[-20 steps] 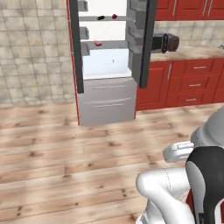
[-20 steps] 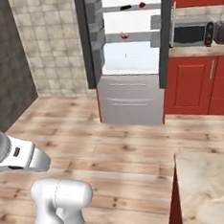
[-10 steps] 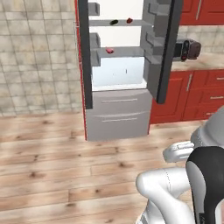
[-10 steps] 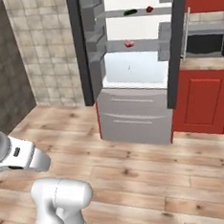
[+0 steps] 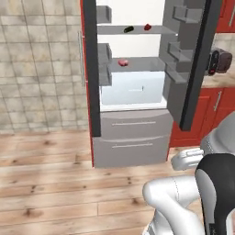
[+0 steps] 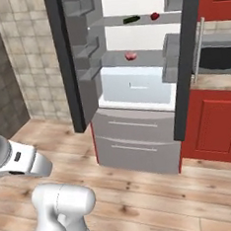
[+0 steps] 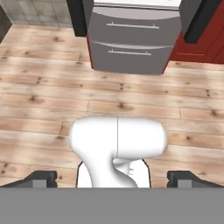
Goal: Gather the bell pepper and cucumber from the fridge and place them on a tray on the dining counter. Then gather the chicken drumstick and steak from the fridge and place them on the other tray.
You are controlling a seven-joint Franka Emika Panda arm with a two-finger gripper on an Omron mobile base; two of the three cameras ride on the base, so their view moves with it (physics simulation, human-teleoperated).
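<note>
1. Your cucumber [image 5: 129,29] and pepper [image 5: 148,27] lie side by side on the top shelf of the open fridge [image 5: 133,137]
2. One steak [image 5: 122,62] sits one shelf below
3. You're at the approach step; fingers [image 7: 112,179] spread wide, empty
4. Next, close in and reach up for the cucumber

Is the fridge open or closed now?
Open. Both doors of the fridge stand swung outward, showing the white inside, the cucumber and the bell pepper on a shelf.
</note>
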